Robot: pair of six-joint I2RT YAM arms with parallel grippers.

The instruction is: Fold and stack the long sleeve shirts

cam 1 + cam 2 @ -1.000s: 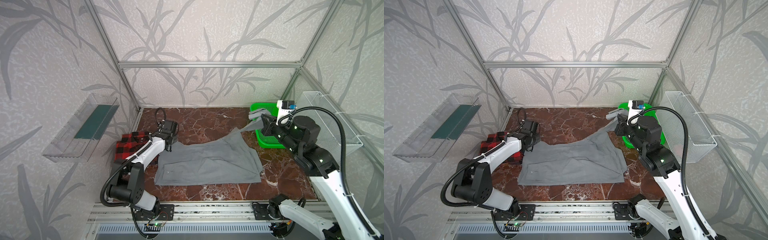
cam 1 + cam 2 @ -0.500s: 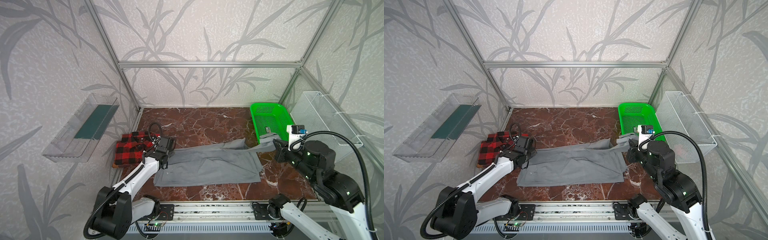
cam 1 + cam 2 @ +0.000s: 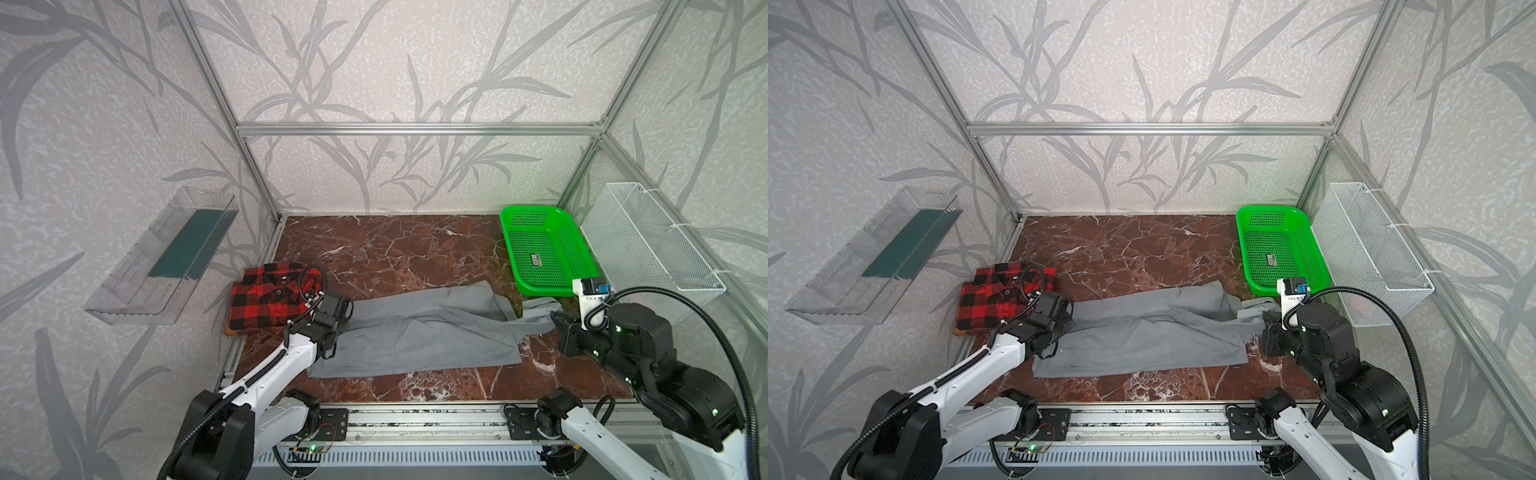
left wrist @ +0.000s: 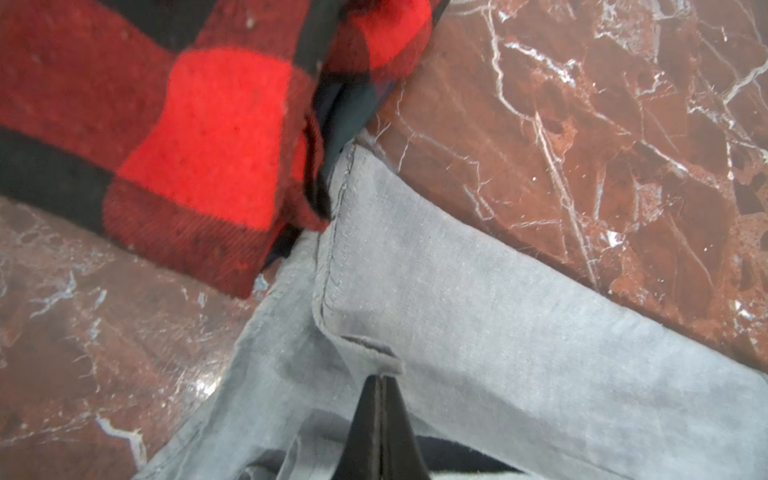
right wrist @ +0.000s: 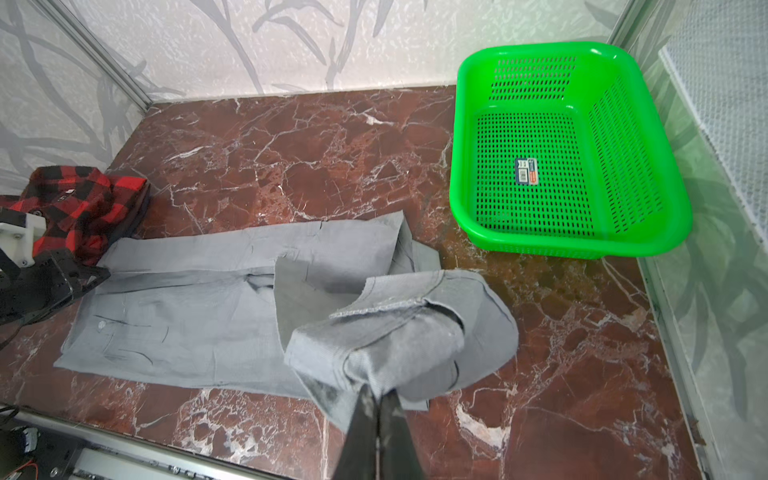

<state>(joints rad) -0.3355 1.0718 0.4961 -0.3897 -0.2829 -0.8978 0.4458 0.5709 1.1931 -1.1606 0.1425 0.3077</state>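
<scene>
**Both grippers pinched shut on the grey shirt point(image 3: 415, 336)**

The grey shirt lay stretched lengthwise across the front half of the marble table point(image 3: 395, 249), mostly flat, between the two arms. The left gripper point(image 4: 380, 380) was closed tight, its tips nipping a small raised fold of grey cloth at the shirt's left end. That end touched the folded plaid shirt point(image 3: 266, 299), which sat at the table's left edge. The right gripper point(image 5: 379, 397) was likewise clamped shut, holding a bunched cuff and sleeve of the grey shirt. That bundle was raised off the table at the shirt's right end, just in front of the green basket point(image 3: 540, 290). The basket stood in the far right corner, holding no clothing.
</scene>
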